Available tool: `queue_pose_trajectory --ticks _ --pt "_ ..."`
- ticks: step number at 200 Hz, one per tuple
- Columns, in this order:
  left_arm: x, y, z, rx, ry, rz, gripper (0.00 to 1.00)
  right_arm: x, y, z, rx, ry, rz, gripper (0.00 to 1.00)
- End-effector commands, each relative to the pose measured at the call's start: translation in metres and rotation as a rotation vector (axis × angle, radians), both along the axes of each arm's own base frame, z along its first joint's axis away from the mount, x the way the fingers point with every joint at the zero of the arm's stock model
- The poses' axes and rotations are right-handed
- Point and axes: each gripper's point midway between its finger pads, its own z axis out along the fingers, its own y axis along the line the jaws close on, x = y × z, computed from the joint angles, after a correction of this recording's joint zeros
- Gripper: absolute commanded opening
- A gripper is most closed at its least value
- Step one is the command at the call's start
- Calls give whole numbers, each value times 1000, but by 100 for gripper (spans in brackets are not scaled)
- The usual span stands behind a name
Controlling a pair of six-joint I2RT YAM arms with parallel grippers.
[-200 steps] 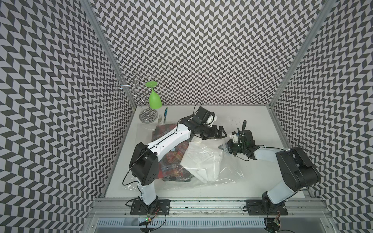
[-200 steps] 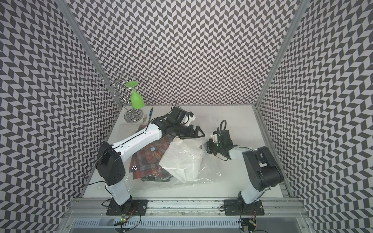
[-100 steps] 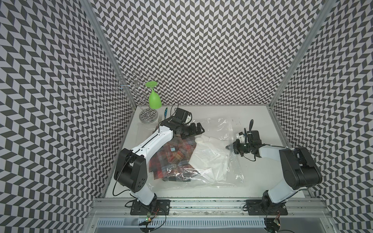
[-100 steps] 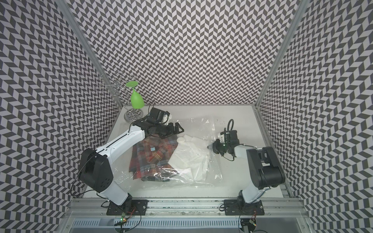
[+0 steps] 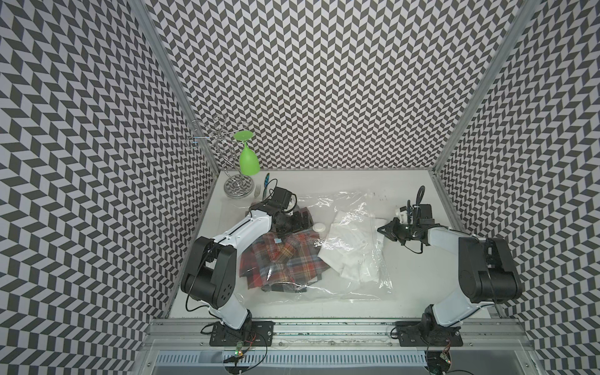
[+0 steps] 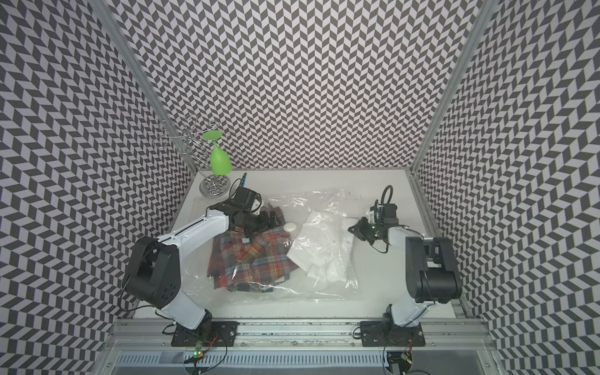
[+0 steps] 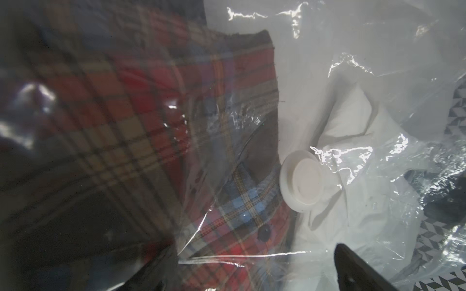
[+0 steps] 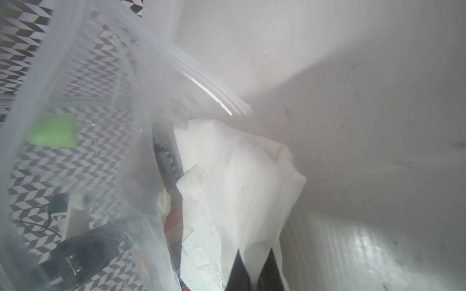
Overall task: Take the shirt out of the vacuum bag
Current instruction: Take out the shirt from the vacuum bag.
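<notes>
Vacuum bag (image 5: 328, 201) (image 6: 311, 198): lies crumpled on the white table (image 5: 406, 181), between the two arms, with both garments under its film.
Valve cap (image 5: 319, 227) (image 6: 290, 227) (image 7: 302, 181): round and white, on the bag's upper face, between the two garments.
Plaid shirt (image 5: 285, 259) (image 6: 253, 259) (image 7: 113, 113): red check, bunched in the half of the bag nearer the left arm.
White shirt (image 5: 350, 246) (image 6: 321, 246) (image 8: 239, 189): bunched in the half nearer the right arm, its edge touching the plaid shirt.
Left gripper (image 5: 297, 222) (image 6: 268, 220) (image 7: 254, 248): jaws spread wide with nothing between them, low over the far edge of the plaid shirt, just beside the valve cap.
Right gripper (image 5: 383, 228) (image 6: 354, 229): jaws pressed together on a fold of the white shirt at the side of the bag nearest the right arm. The right wrist view shows the cloth tapering down between the black fingers (image 8: 233, 277). I cannot tell whether film is caught as well.
Zip strip (image 8: 214, 95): arches above the pinched cloth.
Far left corner: a green glass (image 5: 249, 159) hangs upside down from a wire rack (image 5: 238, 190), with a fork (image 5: 258, 191) and a blue pen (image 5: 267, 179) beside its base.
</notes>
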Motion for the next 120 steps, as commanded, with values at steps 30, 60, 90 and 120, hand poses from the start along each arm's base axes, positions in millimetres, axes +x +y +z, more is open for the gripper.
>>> queue_pose_trajectory --ticks 30,60,90,120 --pt "-6 26 -18 71 26 27 99 5 -47 0 -75 5 -127 0" --pt "-6 34 -23 81 35 36 99 8 -75 4 -107 10 -215 0" --pt "-4 44 -27 90 45 47 99 9 -112 8 -133 15 -323 0" --pt "-1 51 -29 98 48 50 99 5 -151 14 -142 11 -448 0"
